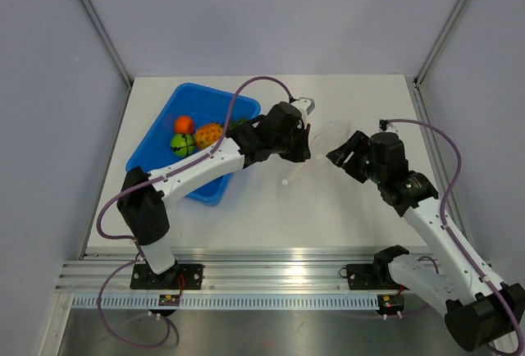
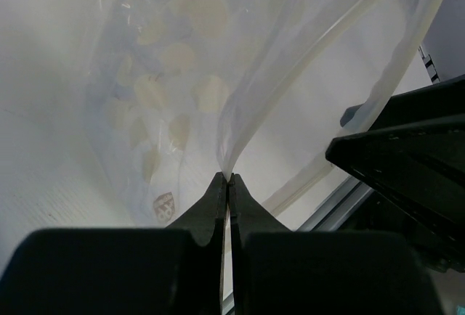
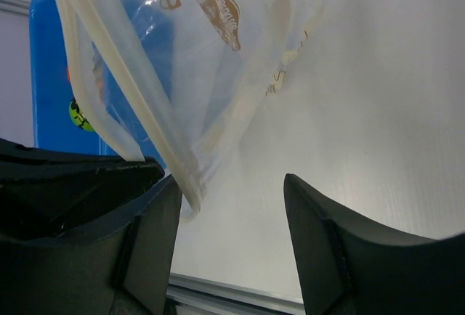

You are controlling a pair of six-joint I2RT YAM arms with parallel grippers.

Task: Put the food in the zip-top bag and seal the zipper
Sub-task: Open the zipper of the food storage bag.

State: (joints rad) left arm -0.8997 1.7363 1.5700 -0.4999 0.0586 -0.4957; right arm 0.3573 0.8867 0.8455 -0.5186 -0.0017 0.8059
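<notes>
The clear dotted zip-top bag [image 1: 316, 149] hangs between my two grippers at the table's middle. My left gripper [image 2: 228, 178] is shut on one edge of the bag's mouth and holds it up; the bag [image 2: 182, 75] spreads beyond its tips. The zipper strip [image 3: 138, 104] runs down toward my right gripper [image 3: 232, 188], which is open, with the strip's end just inside its left finger [image 3: 156, 213]. The orange ball [image 1: 184, 124], the green ball [image 1: 182, 144] and the pineapple [image 1: 208, 134] lie in the blue tray [image 1: 176, 102]. The eggplant is hidden.
The blue tray sits at the back left, partly under my left arm [image 1: 197, 171]. Grey walls close the table on three sides. The metal rail [image 1: 271, 278] runs along the near edge.
</notes>
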